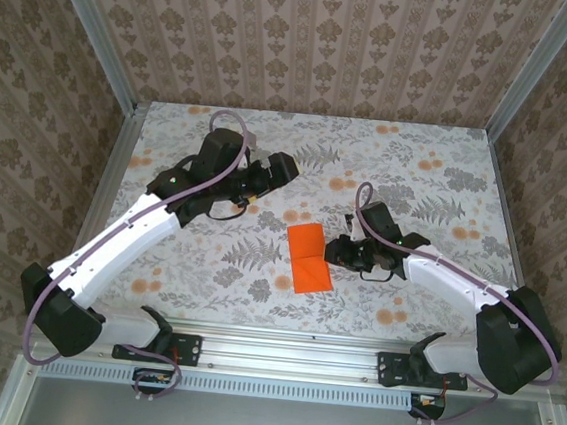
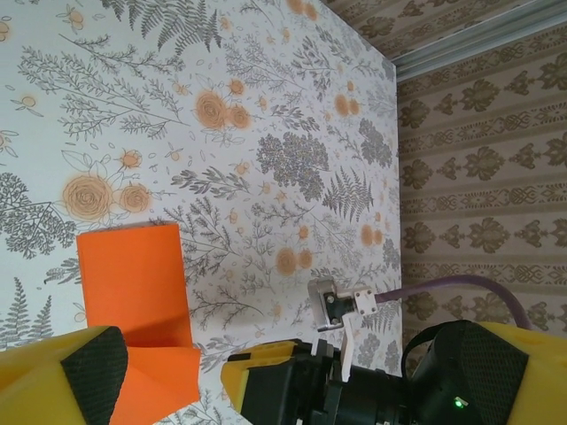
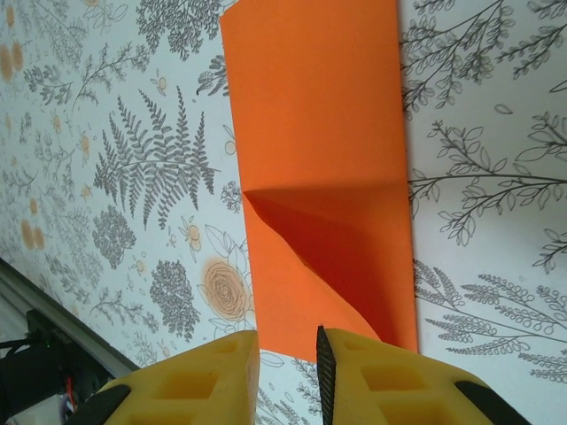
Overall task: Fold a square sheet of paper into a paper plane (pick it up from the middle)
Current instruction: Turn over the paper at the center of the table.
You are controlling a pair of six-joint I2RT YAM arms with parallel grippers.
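One orange paper sheet [image 1: 309, 258] lies near the middle of the table [image 1: 417, 185], on a cloth printed with grey ferns and pale orange blossoms. It is thin, matte and plain. It is folded into an upright oblong with a crease across it.

The right wrist view brings out what the top view only hints at. The far half is a flat smooth panel, while the near half carries a diagonal flap lifted a little, with a dark shadow under it. The left wrist view shows the near flap's edge standing slightly off the cloth.

The right gripper [image 3: 288, 354] sits at the sheet's right side in the top view. Through its own camera, its yellow ribbed fingers [image 3: 204, 376] stand over the paper's near edge. They are a narrow slit apart, and nothing is visibly pinched between them.

The left gripper [image 2: 168, 354] stands spread wide, its yellow fingers tipped with black pads. In the top view it is well apart from the sheet, up and to the left. Damask-patterned walls [image 1: 311, 34] close in the table on three sides.
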